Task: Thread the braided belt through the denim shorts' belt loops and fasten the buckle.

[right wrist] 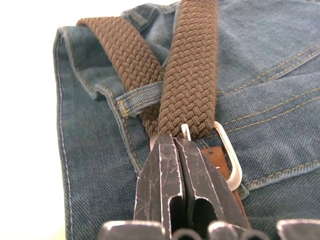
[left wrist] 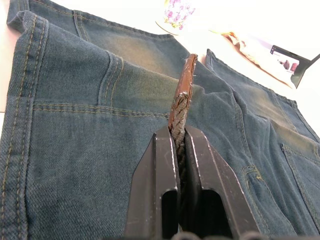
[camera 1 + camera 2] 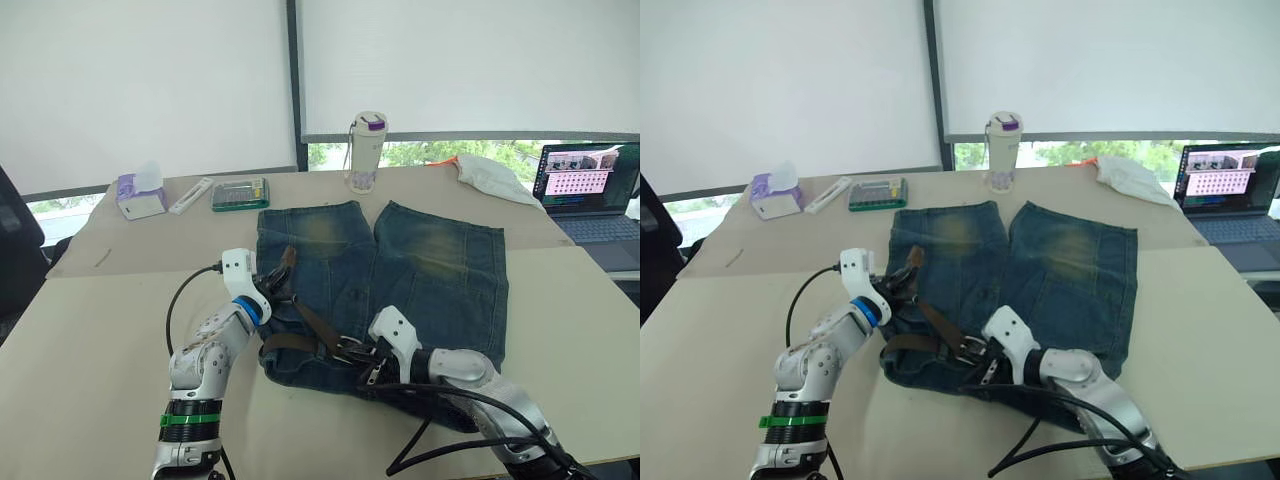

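I see the table (image 3: 90,330) with the shorts (image 3: 420,270) spread flat, waistband toward me. The belt (image 3: 310,322) crosses that waistband, passing under a loop (image 1: 142,97). My left gripper (image 2: 180,150) pinches the belt's tip edge-up; my right gripper (image 1: 175,150) is closed at the buckle (image 1: 231,160). Beyond lie a laptop (image 3: 590,195), bottle (image 3: 366,150), tissue box (image 3: 140,195) and white cloth (image 3: 492,177).
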Available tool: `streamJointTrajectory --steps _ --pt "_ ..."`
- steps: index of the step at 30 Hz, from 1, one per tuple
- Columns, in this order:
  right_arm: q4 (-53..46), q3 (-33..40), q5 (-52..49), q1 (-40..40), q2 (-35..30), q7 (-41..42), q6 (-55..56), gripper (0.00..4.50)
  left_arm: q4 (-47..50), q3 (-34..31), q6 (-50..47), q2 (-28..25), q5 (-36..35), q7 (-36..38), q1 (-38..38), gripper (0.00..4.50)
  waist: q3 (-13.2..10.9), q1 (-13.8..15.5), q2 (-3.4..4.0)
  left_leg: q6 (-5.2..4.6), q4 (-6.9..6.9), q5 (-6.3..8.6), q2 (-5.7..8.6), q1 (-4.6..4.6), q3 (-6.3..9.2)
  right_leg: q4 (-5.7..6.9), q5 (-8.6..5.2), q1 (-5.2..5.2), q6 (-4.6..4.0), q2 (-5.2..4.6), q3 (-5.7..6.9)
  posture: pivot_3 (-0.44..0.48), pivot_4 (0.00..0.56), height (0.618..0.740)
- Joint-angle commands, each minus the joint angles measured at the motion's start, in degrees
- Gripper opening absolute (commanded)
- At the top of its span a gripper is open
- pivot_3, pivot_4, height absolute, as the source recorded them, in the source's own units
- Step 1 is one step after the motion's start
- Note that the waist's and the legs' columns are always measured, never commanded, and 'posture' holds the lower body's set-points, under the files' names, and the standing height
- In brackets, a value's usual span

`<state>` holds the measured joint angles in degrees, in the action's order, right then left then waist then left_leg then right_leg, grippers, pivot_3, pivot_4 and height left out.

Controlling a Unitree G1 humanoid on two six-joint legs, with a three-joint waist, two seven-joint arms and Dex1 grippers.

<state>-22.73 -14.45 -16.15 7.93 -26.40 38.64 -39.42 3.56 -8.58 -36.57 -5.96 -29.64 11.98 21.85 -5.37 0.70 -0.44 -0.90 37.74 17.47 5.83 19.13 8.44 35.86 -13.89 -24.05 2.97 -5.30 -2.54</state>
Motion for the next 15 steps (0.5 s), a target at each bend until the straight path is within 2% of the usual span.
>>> streamJointTrajectory --steps 1,6,12,15 --pt "3.2 2.0 -2.4 -2.4 1.5 -1.9 -4.7 0.03 2.0 -1.3 1.3 -0.7 -0.2 -0.1 1.4 0.0 0.0 0.0 0.0 0.0 0.0 0.0 0.0 0.0 0.0 0.0 0.0 -0.01 0.0 0.0 0.0 0.0 0.15 0.74" --pt "2.2 4.6 -5.2 -3.4 3.0 -4.1 -8.3 0.03 1.9 -1.3 1.3 -0.8 -0.1 0.0 1.4 0.0 0.0 0.0 0.01 0.0 0.0 0.0 0.0 0.0 0.01 0.0 0.0 0.0 0.0 -0.01 -0.01 0.0 0.15 0.74" --pt "2.9 4.2 -5.6 -3.4 3.0 -6.2 -9.9 0.03 1.9 -1.5 1.4 -0.8 -0.2 0.1 1.4 0.0 0.0 0.0 0.01 0.0 0.0 0.0 0.01 0.0 0.01 0.0 0.0 0.01 0.0 -0.01 0.0 0.0 0.15 0.74" --pt "3.7 6.0 -8.2 -2.8 5.4 -8.1 -13.0 0.03 1.9 -1.5 1.5 -0.9 -0.2 0.2 1.5 0.0 0.0 0.0 -0.01 0.0 0.0 0.0 0.0 -0.01 0.01 0.0 0.0 0.01 0.0 0.0 0.0 0.0 0.15 0.74"
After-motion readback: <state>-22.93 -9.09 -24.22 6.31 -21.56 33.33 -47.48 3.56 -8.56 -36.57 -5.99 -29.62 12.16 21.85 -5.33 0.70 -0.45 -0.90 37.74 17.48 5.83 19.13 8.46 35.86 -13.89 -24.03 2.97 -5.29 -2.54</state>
